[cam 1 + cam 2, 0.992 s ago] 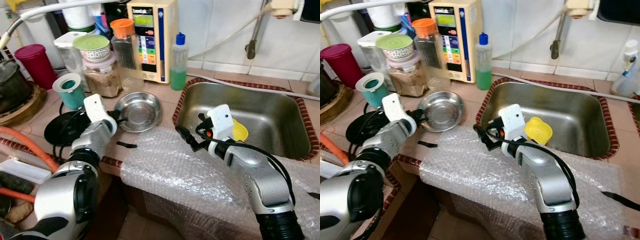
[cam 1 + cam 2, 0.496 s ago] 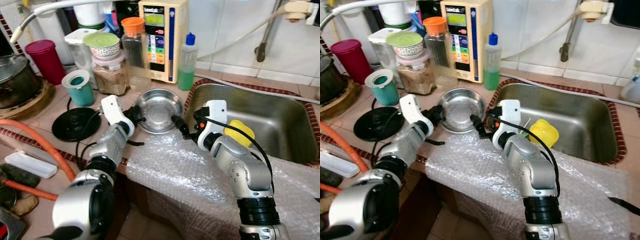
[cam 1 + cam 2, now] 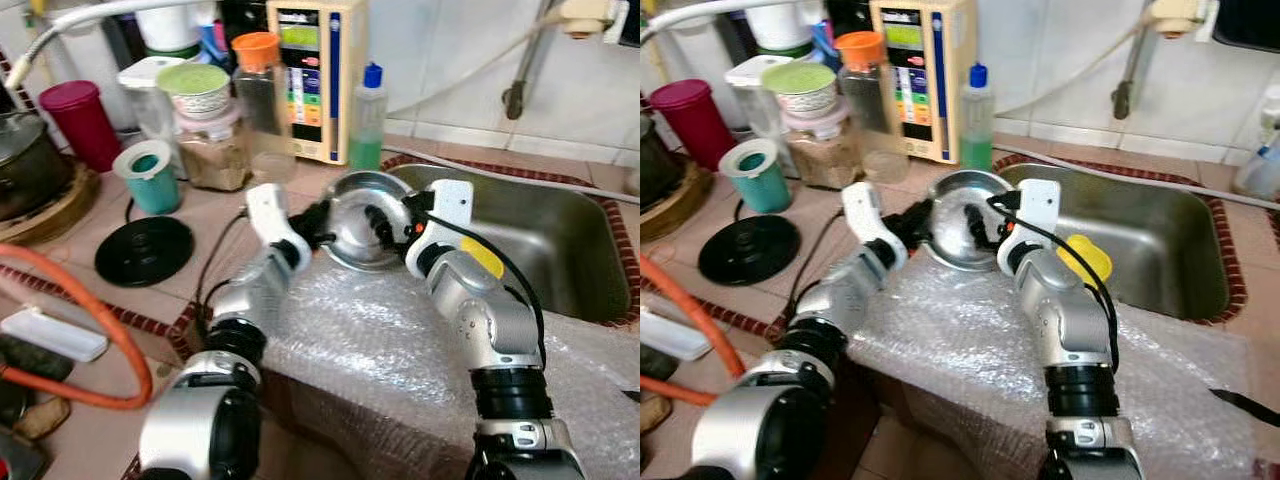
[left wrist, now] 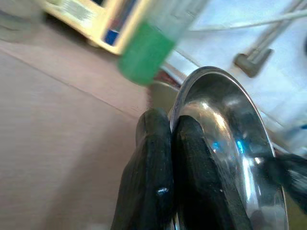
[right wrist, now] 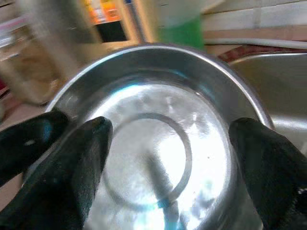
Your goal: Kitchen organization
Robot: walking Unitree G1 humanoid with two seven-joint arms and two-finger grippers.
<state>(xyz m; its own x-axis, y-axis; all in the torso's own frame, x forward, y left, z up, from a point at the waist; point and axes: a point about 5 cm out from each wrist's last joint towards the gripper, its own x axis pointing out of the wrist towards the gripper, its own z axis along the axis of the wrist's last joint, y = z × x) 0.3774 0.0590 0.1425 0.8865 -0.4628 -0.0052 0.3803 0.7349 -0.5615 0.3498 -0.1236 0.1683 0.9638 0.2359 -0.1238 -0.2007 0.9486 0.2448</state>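
1. Pinching the rim of the bowl (image 3: 358,205), the left pincer (image 4: 170,158) has its fingers shut on the thin steel edge; the bowl is tilted up on edge at the surface (image 3: 210,215) beside the sink (image 3: 560,240).
2. Facing the bowl's hollow, the right pincer (image 5: 168,158) stands wide, one finger to each side of the inside, gripping nothing.
3. My judgement: the bowl is light and stiff but smooth and slippery, so a rim pinch could let it swivel or slide out; a second hold on the opposite rim would steady it.
4. Bubble wrap (image 3: 380,350) covers the near edge of the surface and gives a soft, uneven footing.
5. Behind the bowl stand a green bottle (image 3: 368,120), jars (image 3: 215,150) and a cream appliance (image 3: 310,80), so room is tight there; the sink basin offers the open space, with a yellow thing (image 3: 1085,260) lying in it.
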